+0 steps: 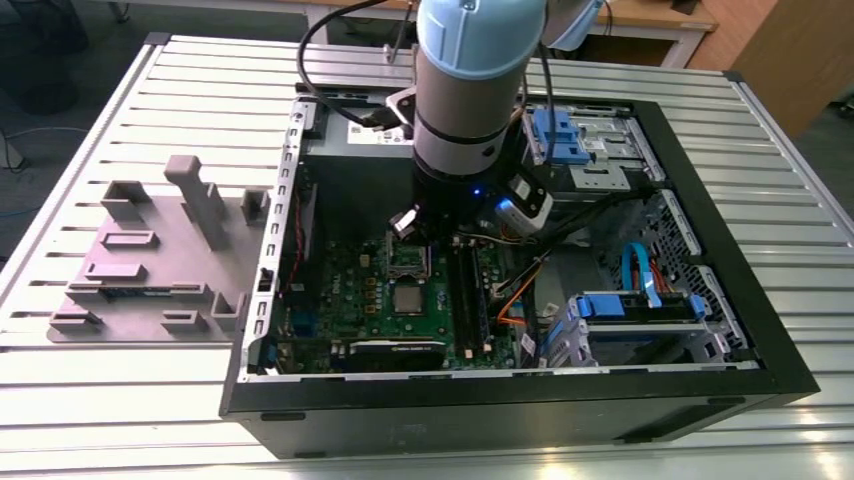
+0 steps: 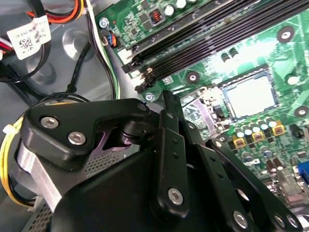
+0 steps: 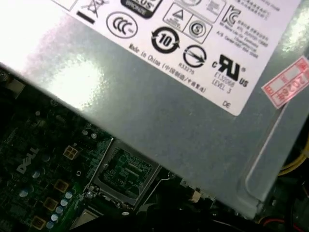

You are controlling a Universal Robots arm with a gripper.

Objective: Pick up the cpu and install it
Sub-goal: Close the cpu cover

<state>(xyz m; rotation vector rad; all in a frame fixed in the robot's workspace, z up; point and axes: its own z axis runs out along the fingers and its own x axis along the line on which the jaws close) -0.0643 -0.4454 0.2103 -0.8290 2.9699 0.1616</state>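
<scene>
Above the motherboard (image 1: 400,290) the gripper (image 1: 407,225) hovers, its claw shut on nothing; the cpu (image 1: 404,299) lies nearby, the socket (image 3: 123,171) unfilled.

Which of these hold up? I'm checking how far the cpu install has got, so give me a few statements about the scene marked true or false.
1. The arm reaches into the open computer case. True.
2. The cpu lies outside the case. False: it lies on the green motherboard, beside the socket.
3. The gripper holds the cpu. False: the cpu lies apart from it.
4. A grey box with a white label sits next to the socket. True.
</scene>
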